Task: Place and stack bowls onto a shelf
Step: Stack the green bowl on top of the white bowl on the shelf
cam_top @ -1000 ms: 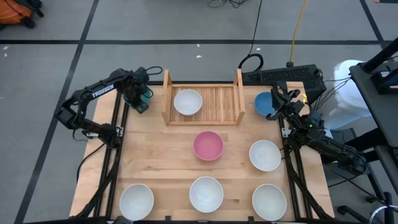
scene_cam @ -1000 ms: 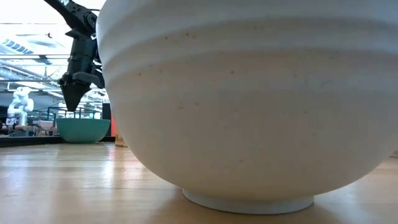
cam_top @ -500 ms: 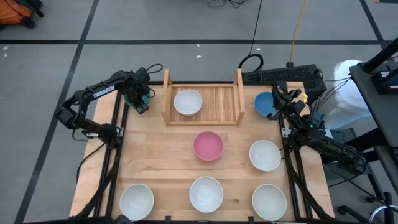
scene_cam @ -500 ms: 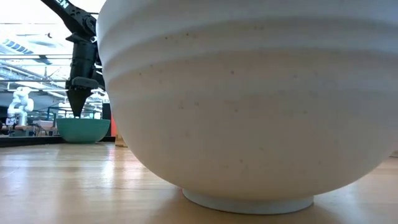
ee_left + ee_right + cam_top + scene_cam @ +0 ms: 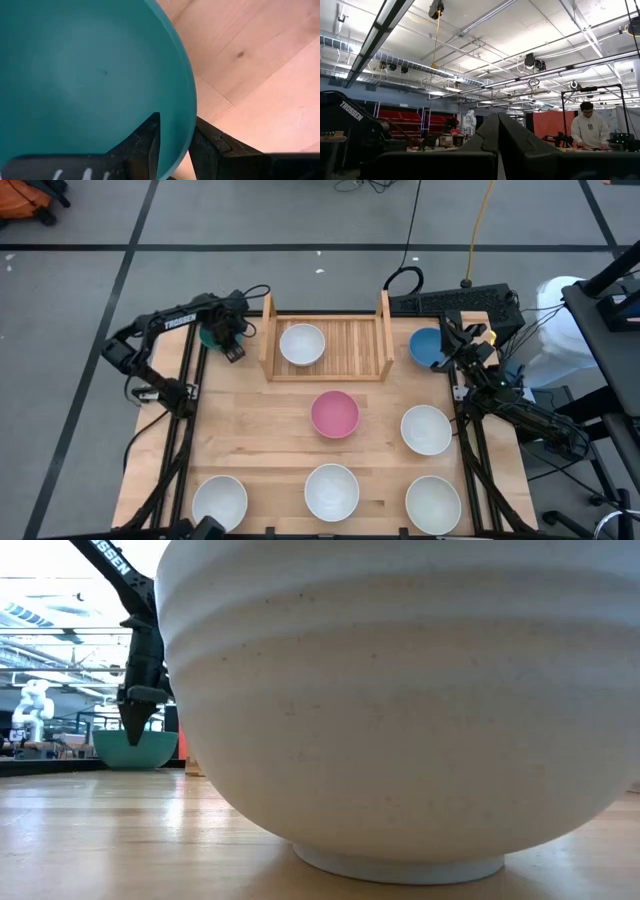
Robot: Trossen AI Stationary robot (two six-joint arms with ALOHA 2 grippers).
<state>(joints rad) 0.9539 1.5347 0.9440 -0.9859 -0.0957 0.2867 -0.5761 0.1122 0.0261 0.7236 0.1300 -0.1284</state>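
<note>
A teal bowl [image 5: 208, 333] sits on the table's far left, beside the wooden shelf [image 5: 350, 348]. My left gripper [image 5: 175, 137] points down over it, open. One finger [image 5: 150, 145] is inside the bowl's rim and the other [image 5: 207, 147] is outside it. In the low view the fingertips [image 5: 134, 722] dip to the teal bowl [image 5: 135, 749]. A white bowl [image 5: 302, 343] rests on the shelf's slats. The pink bowl [image 5: 334, 413], the blue bowl [image 5: 425, 347] and several white bowls stand on the table. My right gripper [image 5: 498, 131] waits at the far right, shut and tipped upward.
White bowls stand at the right [image 5: 426, 429] and along the near edge [image 5: 219, 502] [image 5: 331, 491] [image 5: 433, 504]. The middle one fills the low view [image 5: 400, 700]. The shelf's left side board [image 5: 267, 330] rises close to my left gripper. A person shows in the room beyond [image 5: 587, 127].
My left gripper has come down toward the teal bowl and shifted slightly toward the shelf, so its open fingers now straddle the bowl's rim. The bowl has not moved.
</note>
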